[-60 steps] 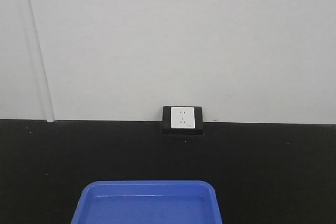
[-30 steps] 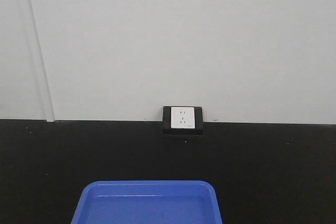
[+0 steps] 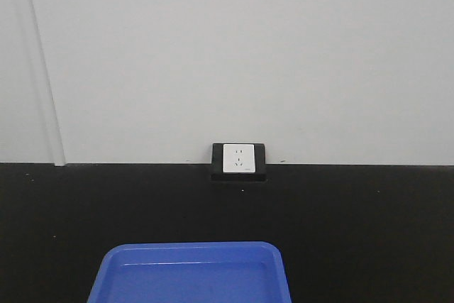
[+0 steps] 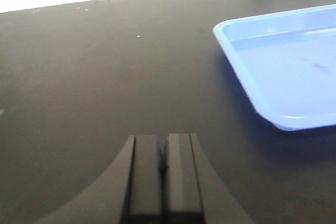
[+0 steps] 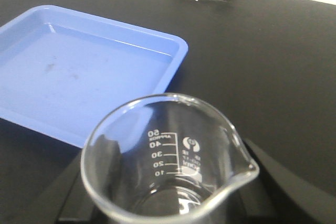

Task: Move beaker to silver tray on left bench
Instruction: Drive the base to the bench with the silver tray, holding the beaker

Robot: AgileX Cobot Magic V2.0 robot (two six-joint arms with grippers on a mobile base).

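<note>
A small clear glass beaker [image 5: 157, 129] with a pour spout and printed 10 to 50 marks fills the lower part of the right wrist view. My right gripper [image 5: 168, 195] is shut on the beaker, one black finger on each side of its base, above the black worktop [image 5: 273, 66]. My left gripper [image 4: 163, 140] is shut with nothing between its fingers and hovers over bare black worktop [image 4: 79, 77]. The silver tray is out of view. I cannot tell whether this worktop belongs to the left bench.
A blue plastic tray [image 3: 188, 274] lies empty at the front of the worktop, left of the beaker [image 5: 79, 66] and right of the left gripper [image 4: 283, 66]. A white socket in a black frame [image 3: 239, 161] sits at the foot of the white wall.
In the front view the socket and the blue tray have shifted a little to the left, so the view has moved slightly right.
</note>
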